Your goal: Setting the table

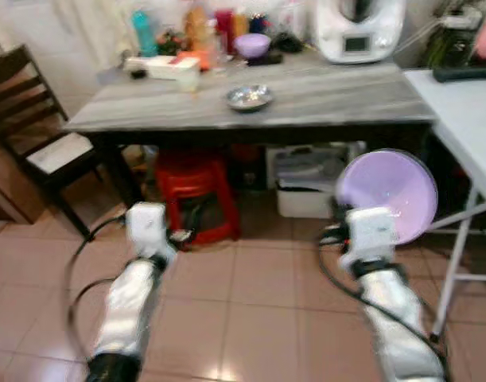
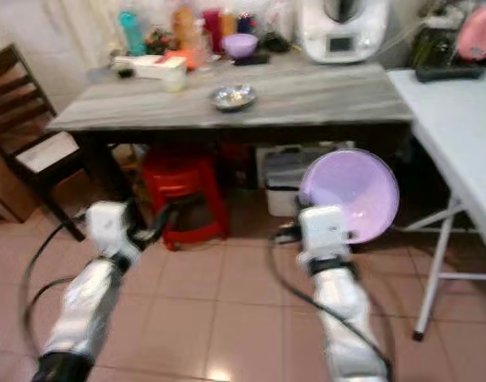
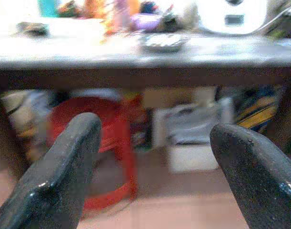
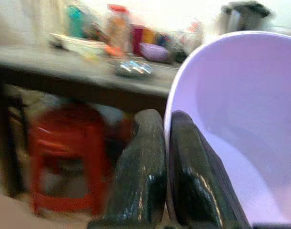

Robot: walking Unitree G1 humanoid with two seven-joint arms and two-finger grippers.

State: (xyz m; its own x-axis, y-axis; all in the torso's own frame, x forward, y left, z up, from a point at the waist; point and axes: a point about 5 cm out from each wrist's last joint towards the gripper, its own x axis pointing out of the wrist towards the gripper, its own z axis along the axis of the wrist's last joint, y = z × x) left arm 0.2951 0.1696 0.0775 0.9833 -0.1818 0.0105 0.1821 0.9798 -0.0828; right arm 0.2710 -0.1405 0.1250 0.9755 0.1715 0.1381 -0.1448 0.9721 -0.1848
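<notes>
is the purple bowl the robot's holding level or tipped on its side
Tipped on its side. The purple bowl stands on edge with its empty inside facing the camera, its rim pinched in the right claw, short of the grey table.

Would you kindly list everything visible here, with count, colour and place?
Bowl: one, lilac, held by its rim before the table.
Table: one, grey-topped, ahead.
Metal dish: one, silver, mid-table.
Small bowl: one, purple, among bottles at the table's back.
Appliance: one, white, back right of the table.
Stool: one, red, under the table.
Chair: one, dark wood, left.
Folding table: one, white, right.
Left gripper: open, empty.
Right gripper: shut on the bowl.
</notes>
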